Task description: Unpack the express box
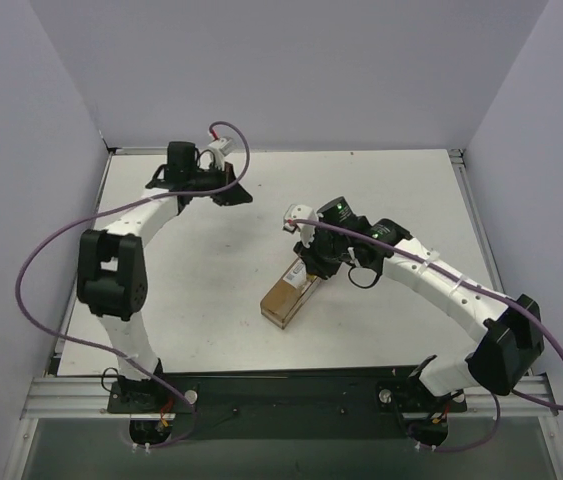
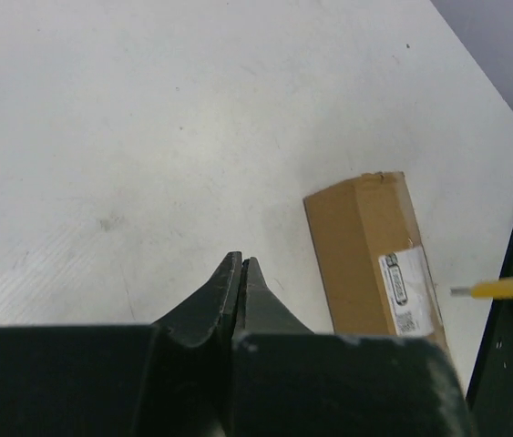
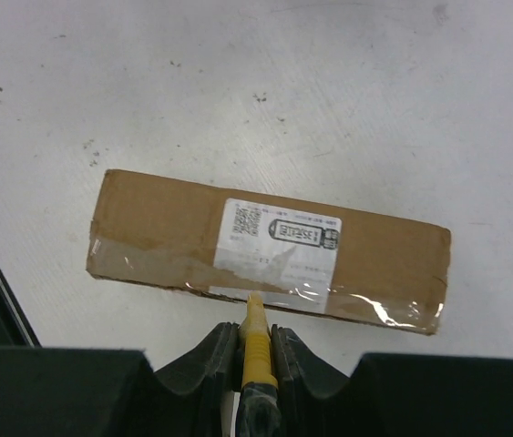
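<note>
The express box [image 1: 289,295] is a brown carton with a white label, lying closed on the white table near the middle. It also shows in the right wrist view [image 3: 270,250] and the left wrist view [image 2: 370,250]. Clear tape runs along its near edge. My right gripper [image 3: 256,341] is shut on a yellow-and-black utility knife [image 3: 256,350], whose tip is in the air, clear of the box. In the top view the right gripper [image 1: 313,266] is over the box's far end. My left gripper [image 2: 241,264] is shut and empty, well away at the back left [image 1: 233,196].
The table's black front rail [image 1: 291,392] runs along the near edge. Grey walls enclose the table on three sides. The knife's yellow end [image 2: 507,289] shows at the right edge of the left wrist view beside the rail.
</note>
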You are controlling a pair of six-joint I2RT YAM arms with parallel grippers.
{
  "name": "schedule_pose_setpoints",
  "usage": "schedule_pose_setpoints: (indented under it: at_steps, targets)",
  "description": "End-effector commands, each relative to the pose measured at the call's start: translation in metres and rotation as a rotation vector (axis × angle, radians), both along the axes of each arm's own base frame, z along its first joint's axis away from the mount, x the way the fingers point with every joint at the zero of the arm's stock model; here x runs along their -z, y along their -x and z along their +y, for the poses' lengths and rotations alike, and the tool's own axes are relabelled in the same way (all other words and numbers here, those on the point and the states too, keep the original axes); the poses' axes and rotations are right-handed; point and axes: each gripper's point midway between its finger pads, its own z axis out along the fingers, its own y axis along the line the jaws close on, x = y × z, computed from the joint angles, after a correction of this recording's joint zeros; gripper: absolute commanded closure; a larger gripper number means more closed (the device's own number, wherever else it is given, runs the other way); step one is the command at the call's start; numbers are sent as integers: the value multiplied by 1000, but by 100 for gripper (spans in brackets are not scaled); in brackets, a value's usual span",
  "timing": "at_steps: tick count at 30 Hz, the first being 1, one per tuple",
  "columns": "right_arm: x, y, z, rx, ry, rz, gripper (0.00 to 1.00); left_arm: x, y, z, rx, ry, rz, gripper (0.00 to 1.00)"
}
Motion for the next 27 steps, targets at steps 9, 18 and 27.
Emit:
schedule_pose_setpoints:
  at_steps: [9, 18, 27]
  targets:
    - [-25, 36, -19, -259, 4, 96, 100, -35, 93, 60, -41, -46, -52, 100]
    - [27, 61, 27, -514, 13, 82, 100, -53, 104, 75, -76, -28, -75, 100]
    - [34, 2, 113, -504, -76, -56, 100, -60, 121, 94, -111, -72, -106, 100]
